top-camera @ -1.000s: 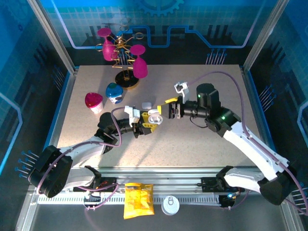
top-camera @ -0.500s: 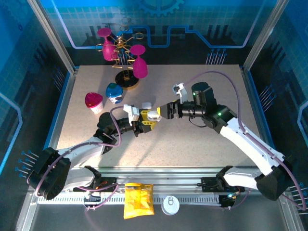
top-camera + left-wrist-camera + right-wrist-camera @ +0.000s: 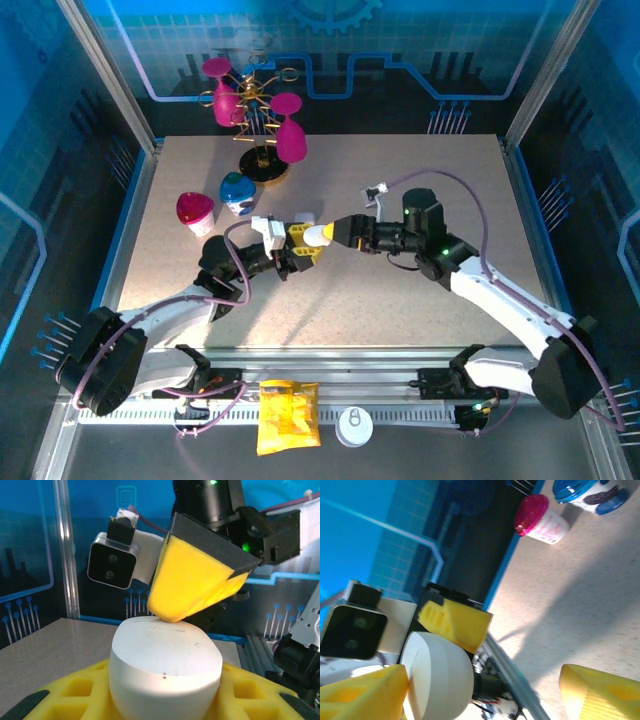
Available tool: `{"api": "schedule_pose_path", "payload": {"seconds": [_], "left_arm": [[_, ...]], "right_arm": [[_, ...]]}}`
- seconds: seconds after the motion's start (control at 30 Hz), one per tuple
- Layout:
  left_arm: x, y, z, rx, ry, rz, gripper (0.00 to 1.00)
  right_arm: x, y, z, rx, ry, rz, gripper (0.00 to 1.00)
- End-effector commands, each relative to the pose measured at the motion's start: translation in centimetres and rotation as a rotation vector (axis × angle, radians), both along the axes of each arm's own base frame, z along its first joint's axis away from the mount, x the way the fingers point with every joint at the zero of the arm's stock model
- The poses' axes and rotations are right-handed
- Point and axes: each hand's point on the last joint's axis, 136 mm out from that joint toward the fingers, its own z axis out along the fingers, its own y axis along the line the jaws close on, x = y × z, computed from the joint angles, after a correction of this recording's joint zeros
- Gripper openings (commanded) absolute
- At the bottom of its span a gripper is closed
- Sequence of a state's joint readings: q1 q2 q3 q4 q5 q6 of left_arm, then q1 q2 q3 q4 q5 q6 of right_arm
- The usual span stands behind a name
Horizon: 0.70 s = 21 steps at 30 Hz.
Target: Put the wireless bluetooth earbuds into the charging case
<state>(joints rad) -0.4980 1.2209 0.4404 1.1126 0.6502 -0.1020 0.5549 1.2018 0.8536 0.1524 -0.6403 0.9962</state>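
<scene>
From the near edge of the worktop the left arm lies low and stretched forward. The left pincer [image 3: 307, 247] is closed narrow on the charging case [image 3: 319, 234], which sits between its yellow fingers [image 3: 82, 692] just above the middle of the worktop. The case looks shut, a smooth white pebble. Whether the earbuds are already inside cannot be told.

The change is at the right arm. A second ago the right pincer [image 3: 338, 231] was already close beside the case. Now it is still there, a little lower, the forearm reaching across from the near right corner, and its jaws have spread wider. One yellow finger [image 3: 192, 580] touches the top of the case. The other [image 3: 600, 690] stands well clear, so that pincer is wide and grips nothing. I judge this to be work on the lid, either pressing it shut or starting to flip it open.

Beyond, toward the far left corner, stand a pink-lidded cup [image 3: 195, 212], a blue-lidded cup [image 3: 237, 193] and a rack of pink glasses [image 3: 262, 150].
</scene>
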Motion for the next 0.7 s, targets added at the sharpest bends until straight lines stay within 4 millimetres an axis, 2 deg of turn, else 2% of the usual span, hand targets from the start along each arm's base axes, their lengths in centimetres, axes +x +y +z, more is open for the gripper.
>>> {"api": "schedule_pose_path", "payload": {"seconds": [0.0, 0.1, 0.33, 0.47, 0.57, 0.67], "left_arm": [[0.1, 0.6, 1.3, -0.032, -0.083, 0.048, 0.33], [0.4, 0.7, 1.2, -0.032, -0.086, 0.063, 0.33], [0.4, 0.7, 1.2, -0.033, -0.088, 0.061, 0.33], [0.4, 0.7, 1.1, -0.031, -0.087, 0.065, 0.34], [0.4, 0.7, 1.0, -0.029, -0.085, 0.066, 0.38], [0.4, 0.8, 0.9, -0.024, -0.087, 0.072, 0.5]], "right_arm": [[-0.9, 1.2, 2.2, 0.19, 0.07, 0.083, 0.75], [-1.2, 1.7, 1.8, 0.229, 0.101, 0.1, 0.69], [-1.3, 2.0, 0.9, 0.242, 0.139, 0.104, 0.32], [-1.3, 1.9, 0.8, 0.236, 0.14, 0.101, 0.17], [-1.1, 1.8, 0.6, 0.228, 0.135, 0.095, 0.14], [-0.7, 1.4, 0.6, 0.221, 0.122, 0.073, 0.14]]}}
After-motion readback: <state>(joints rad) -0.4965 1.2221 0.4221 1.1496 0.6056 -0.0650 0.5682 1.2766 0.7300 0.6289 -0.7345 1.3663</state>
